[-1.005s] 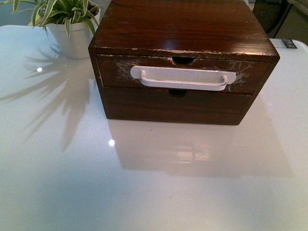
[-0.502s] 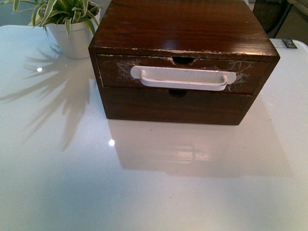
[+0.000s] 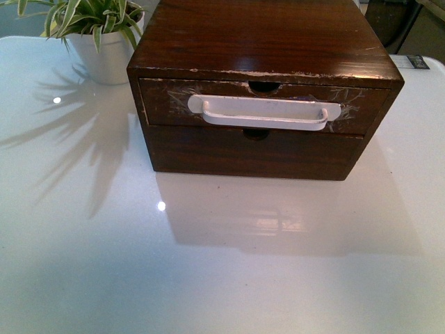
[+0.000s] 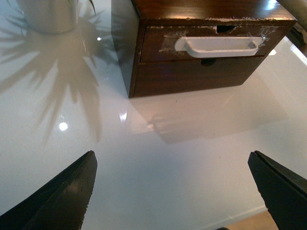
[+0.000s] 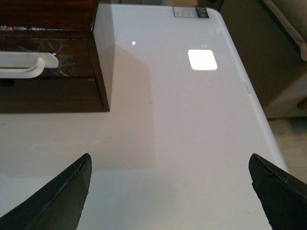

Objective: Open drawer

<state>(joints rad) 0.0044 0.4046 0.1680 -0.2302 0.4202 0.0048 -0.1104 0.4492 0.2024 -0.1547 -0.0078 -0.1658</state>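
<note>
A dark-brown wooden box [image 3: 264, 42] stands at the middle back of the white table [image 3: 222, 264]. Its upper drawer [image 3: 167, 104] has a scratched dark-brown front, a long white bar handle [image 3: 264, 113] and a half-round notch [image 3: 265, 88] in the top edge; it sits closed, flush with the box. Below it is a plain wooden panel [image 3: 250, 154] without a handle. The drawer also shows in the left wrist view [image 4: 158, 45] and partly in the right wrist view [image 5: 72, 60]. My left gripper [image 4: 172, 158] and right gripper [image 5: 170, 160] are open, empty, above bare table, well short of the box. Neither arm shows in the front view.
A white pot with a striped green plant [image 3: 104, 42] stands at the back left, beside the box; its pot shows in the left wrist view [image 4: 48, 14]. The table's right edge [image 5: 259, 110] has a beige seat [image 5: 268, 52] beyond it. A small label [image 5: 190, 12] lies at the far right corner.
</note>
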